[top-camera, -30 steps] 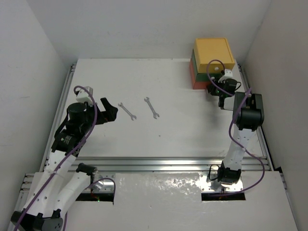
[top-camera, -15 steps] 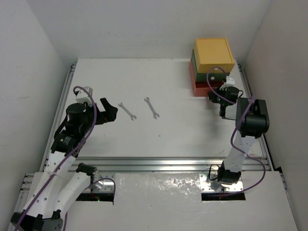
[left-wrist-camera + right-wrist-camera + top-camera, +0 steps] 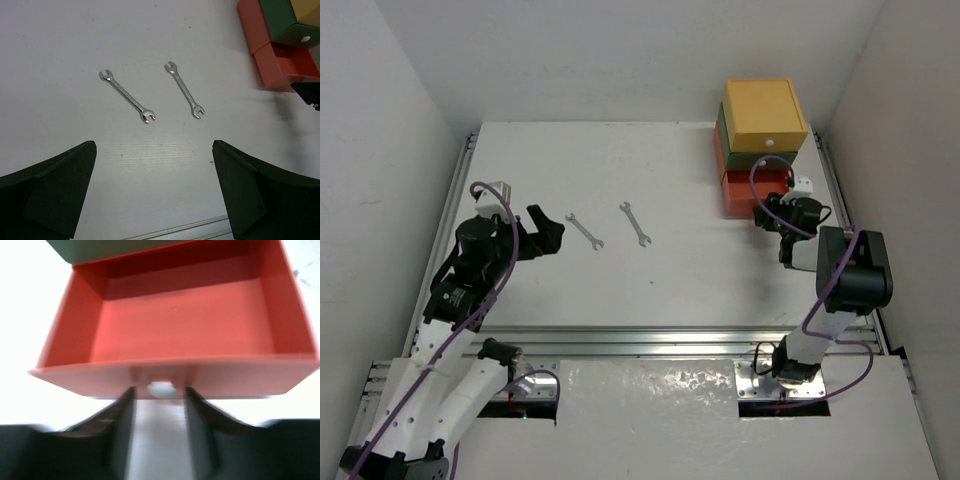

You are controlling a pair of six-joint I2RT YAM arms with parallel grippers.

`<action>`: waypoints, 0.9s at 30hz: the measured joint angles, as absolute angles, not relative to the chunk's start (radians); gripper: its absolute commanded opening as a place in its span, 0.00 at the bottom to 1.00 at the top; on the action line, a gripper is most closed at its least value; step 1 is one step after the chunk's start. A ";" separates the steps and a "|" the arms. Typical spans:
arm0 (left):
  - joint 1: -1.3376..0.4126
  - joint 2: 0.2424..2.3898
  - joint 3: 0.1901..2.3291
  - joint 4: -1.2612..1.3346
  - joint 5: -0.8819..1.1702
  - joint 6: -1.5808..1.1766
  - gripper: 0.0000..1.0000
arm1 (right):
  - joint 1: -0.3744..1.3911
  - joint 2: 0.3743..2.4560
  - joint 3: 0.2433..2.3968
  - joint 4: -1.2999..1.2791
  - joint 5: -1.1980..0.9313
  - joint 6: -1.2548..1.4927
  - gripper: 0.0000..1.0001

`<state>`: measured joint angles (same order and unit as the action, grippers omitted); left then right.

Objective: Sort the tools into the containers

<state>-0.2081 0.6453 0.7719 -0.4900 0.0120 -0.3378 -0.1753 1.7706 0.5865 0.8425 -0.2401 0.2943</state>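
The right gripper [image 3: 160,396], opening around the white knob [image 3: 161,388], has drawn the red-orange drawer [image 3: 185,325] farther out of the stack.

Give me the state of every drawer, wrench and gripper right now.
Red-orange drawer: pulled open, nothing seen inside.
Green drawer: shut.
Yellow drawer: shut.
One wrench: lying flat.
Other wrench: lying flat, untouched.
Left gripper: open, empty.
Right gripper: straddling knob, grip unclear.

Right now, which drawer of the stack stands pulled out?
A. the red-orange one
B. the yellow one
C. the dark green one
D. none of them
A: the right wrist view shows the red-orange drawer standing out from under the dark green drawer, its bare inside open to view.
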 measured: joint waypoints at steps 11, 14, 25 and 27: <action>-0.211 0.619 0.772 -0.490 -0.007 -0.338 1.00 | -0.062 1.527 0.559 0.701 -0.245 0.336 0.90; -0.211 0.616 0.772 -0.490 -0.023 -0.338 1.00 | 0.125 1.503 0.683 0.479 -0.190 0.310 0.94; -0.211 0.612 0.772 -0.498 -0.070 -0.342 1.00 | 0.546 2.118 1.647 -0.244 -0.003 0.246 0.61; -0.211 0.611 0.772 -0.498 -0.074 -0.342 1.00 | 0.568 2.239 1.771 -0.337 0.017 0.223 0.60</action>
